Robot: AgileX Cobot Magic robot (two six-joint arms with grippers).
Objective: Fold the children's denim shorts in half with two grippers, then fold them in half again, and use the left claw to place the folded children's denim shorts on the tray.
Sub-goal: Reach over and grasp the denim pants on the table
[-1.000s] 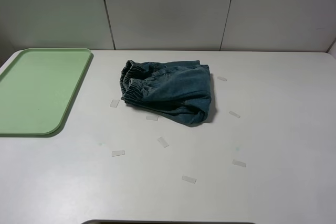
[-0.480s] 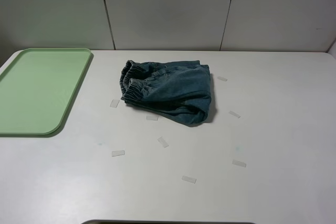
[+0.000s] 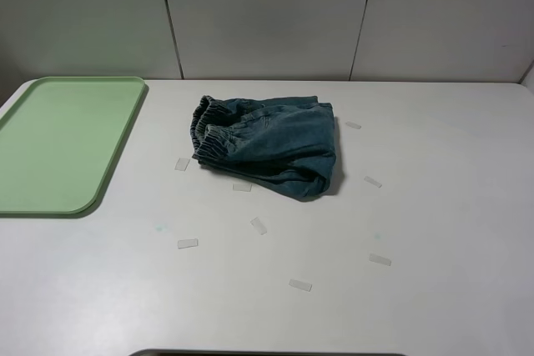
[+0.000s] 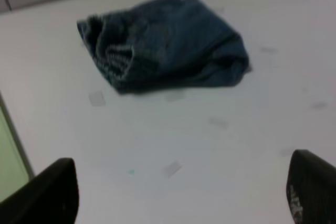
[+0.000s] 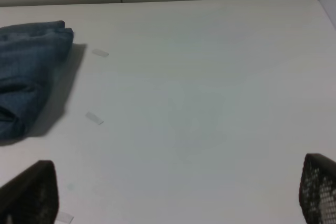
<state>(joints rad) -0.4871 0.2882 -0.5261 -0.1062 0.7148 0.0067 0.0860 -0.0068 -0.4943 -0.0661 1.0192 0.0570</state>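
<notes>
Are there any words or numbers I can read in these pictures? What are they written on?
No word or number can be read anywhere.
Denim shorts: no print or label shows as they lie.
Tray: plain green, no writing.
Tape strips on the table: blank.
One of the left gripper's fingers: faint pale marks, too blurred to read.

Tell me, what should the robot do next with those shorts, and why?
Probably bring the left claw down to the children's denim shorts. They already lie in a compact folded bundle on the table, the claw stands open and apart from them, and the tray holds nothing yet.
</notes>
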